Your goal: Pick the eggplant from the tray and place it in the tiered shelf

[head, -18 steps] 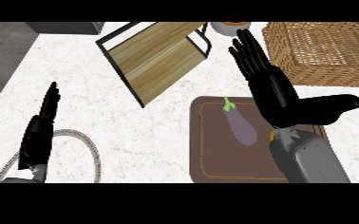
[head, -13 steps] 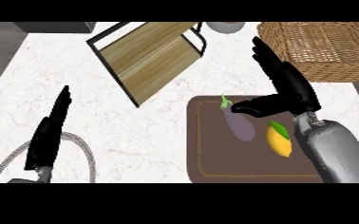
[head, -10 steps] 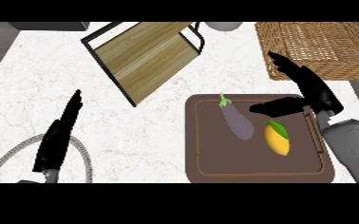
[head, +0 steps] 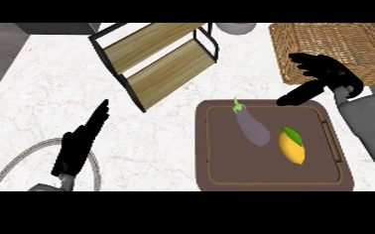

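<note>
Purple eggplant (head: 252, 125) with green stem lies flat on the dark brown tray (head: 219, 173), stem pointing toward the tray's far edge, body angled toward the near right. Tiered shelf (head: 157, 62), black frame with wooden boards, sits up-left of the tray, skewed diagonally.

The counter (head: 95, 104) is white marble with faint veins. A brown tray (head: 219, 176) sits on it at the lower right. Up top, a tiered shelf (head: 157, 62) with wooden boards and a black frame stands at an angle. A wicker basket (head: 326, 42) rests at the upper right, a grey bowl (head: 236, 28) beside it. A metal ring (head: 22, 158) curves at the lower left.
</note>
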`<action>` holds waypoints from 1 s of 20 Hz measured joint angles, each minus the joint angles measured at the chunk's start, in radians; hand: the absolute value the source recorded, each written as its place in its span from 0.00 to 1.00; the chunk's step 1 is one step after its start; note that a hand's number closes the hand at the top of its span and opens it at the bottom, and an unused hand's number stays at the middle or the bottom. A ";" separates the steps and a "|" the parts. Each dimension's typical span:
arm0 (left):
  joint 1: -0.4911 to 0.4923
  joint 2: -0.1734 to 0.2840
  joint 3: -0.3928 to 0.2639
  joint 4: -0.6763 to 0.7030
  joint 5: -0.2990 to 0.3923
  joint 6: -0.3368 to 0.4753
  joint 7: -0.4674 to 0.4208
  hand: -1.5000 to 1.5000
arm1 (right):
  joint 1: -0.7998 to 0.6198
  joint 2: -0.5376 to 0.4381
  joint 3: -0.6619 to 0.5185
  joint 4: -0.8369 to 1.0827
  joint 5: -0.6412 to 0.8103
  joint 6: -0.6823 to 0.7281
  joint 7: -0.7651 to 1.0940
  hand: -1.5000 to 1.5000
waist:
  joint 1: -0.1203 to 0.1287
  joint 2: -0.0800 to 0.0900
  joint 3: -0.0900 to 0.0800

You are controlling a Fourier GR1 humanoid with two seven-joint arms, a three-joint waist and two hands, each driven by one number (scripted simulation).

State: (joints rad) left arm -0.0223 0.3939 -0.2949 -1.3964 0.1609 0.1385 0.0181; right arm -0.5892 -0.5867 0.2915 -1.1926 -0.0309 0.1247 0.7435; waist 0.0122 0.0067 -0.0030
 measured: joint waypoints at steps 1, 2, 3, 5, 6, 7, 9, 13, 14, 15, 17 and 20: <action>-0.011 -0.002 0.005 0.010 0.004 -0.009 0.004 0.50 | -0.030 0.017 0.002 0.013 -0.010 0.027 0.019 0.00 | 0.001 -0.001 0.001; -0.011 -0.005 0.004 0.013 0.001 -0.011 0.001 0.50 | -0.061 0.039 0.010 0.027 -0.018 0.052 0.045 0.00 | 0.004 -0.001 0.001; -0.015 -0.012 0.001 0.017 -0.002 -0.011 0.004 0.50 | -0.096 0.056 0.012 0.037 -0.031 0.080 0.077 0.00 | 0.005 -0.001 0.001; -0.027 -0.017 0.002 0.026 -0.003 -0.019 0.011 0.50 | -0.158 0.090 0.020 0.076 -0.057 0.139 0.137 0.00 | 0.009 -0.002 0.001; -0.033 -0.020 0.003 0.028 -0.002 -0.022 0.013 0.50 | -0.186 0.107 0.026 0.087 -0.077 0.170 0.179 0.00 | 0.010 -0.002 0.001; -0.034 -0.023 0.001 0.031 -0.004 -0.025 0.010 0.50 | -0.215 0.127 0.037 0.105 -0.089 0.188 0.208 0.00 | 0.013 -0.002 0.001; -0.048 -0.022 0.002 0.038 -0.004 -0.033 0.013 0.50 | -0.259 0.153 0.085 0.139 -0.093 0.231 0.241 0.00 | 0.022 -0.001 0.000; -0.064 -0.039 -0.012 0.047 -0.012 -0.036 0.017 0.50 | -0.327 0.166 0.239 0.188 -0.035 0.319 0.256 0.00 | 0.040 0.002 -0.002; -0.069 -0.038 -0.012 0.046 -0.012 -0.040 0.019 0.50 | -0.344 0.173 0.278 0.204 -0.017 0.337 0.256 0.00 | 0.047 0.003 -0.002; -0.071 -0.040 -0.015 0.049 -0.013 -0.041 0.019 0.50 | -0.363 0.179 0.314 0.223 0.002 0.353 0.257 0.00 | 0.051 0.004 -0.002; -0.077 -0.038 -0.010 0.057 -0.012 -0.047 0.017 0.50 | -0.394 0.197 0.380 0.260 0.035 0.385 0.253 0.00 | 0.052 0.005 -0.002; -0.067 -0.041 -0.013 0.057 -0.020 -0.045 0.008 0.50 | -0.437 0.242 0.438 0.337 0.059 0.424 0.248 0.00 | 0.047 0.003 -0.001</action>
State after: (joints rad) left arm -0.0895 0.3526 -0.3084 -1.3393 0.1411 0.0932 0.0263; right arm -1.0260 -0.3444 0.7297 -0.8553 0.0278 0.5489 0.9917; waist 0.0591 0.0099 -0.0038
